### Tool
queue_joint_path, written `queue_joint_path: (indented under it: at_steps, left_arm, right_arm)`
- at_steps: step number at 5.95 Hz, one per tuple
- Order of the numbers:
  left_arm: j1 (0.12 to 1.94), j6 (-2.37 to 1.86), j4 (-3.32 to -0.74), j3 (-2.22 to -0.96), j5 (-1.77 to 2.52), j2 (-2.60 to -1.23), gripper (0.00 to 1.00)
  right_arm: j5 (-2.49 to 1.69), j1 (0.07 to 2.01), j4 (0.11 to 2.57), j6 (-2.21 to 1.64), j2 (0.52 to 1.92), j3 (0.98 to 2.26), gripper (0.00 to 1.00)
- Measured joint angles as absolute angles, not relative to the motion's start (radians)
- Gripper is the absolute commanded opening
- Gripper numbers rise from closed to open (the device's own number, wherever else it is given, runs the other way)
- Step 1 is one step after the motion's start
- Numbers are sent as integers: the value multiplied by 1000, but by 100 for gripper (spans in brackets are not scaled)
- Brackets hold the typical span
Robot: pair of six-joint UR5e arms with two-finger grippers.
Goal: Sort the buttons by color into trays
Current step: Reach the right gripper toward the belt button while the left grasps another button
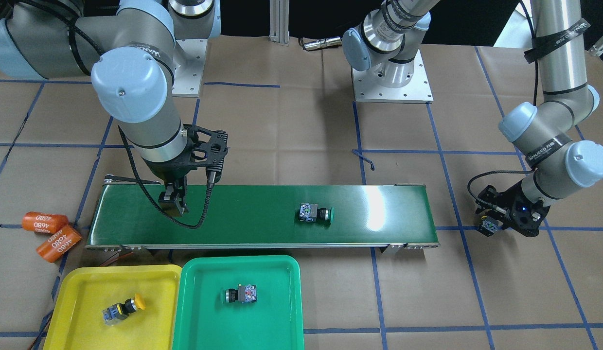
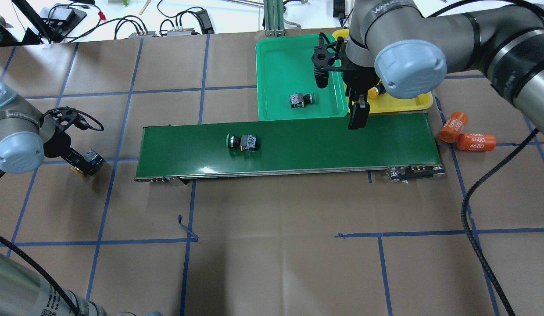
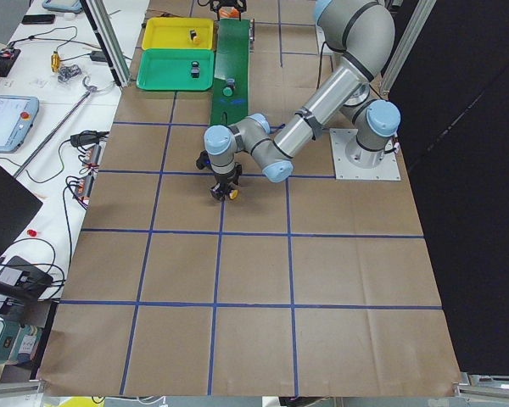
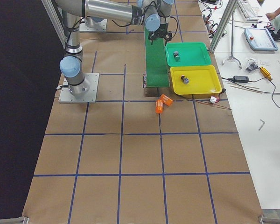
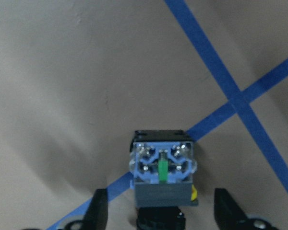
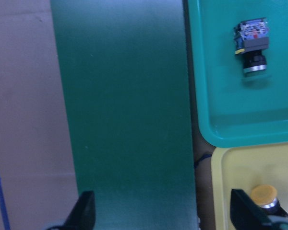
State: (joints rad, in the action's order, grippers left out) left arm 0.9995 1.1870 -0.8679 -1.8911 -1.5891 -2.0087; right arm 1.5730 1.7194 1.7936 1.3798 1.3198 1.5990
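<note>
A green-capped button (image 1: pixel 315 213) lies on its side on the conveyor belt (image 1: pixel 243 228). Another green-capped button (image 1: pixel 240 294) lies in the green tray (image 1: pixel 277 321). A yellow-capped button (image 1: pixel 122 308) lies in the yellow tray (image 1: pixel 82 287). My right gripper (image 1: pixel 174 205) hangs open and empty over the belt's end beside the trays. My left gripper (image 2: pixel 84 166) is low over the paper-covered table past the belt's other end. Its fingers (image 5: pixel 99 211) straddle a yellow-capped button (image 5: pixel 161 172) with gaps on both sides.
Two orange cylinders marked 4680 (image 1: pixel 51 231) lie on the table off the belt's tray end. The trays stand side by side along the belt's far edge (image 2: pixel 298 112). Blue tape lines cross the brown table cover.
</note>
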Motion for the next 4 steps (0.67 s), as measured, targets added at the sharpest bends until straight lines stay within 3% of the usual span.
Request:
queue_joint_path:
  at_steps: [2,4]
  left_arm:
    - [1013,1199,-890,-1875,-1592,-1983,0]
    - [1128,1276,-1044,-1861,-1568,-1844,0]
  right_arm:
    - [1562,1779,1839,1362,1313,1624,100]
    - [1522,1818,1927,1284,1272,1646,100]
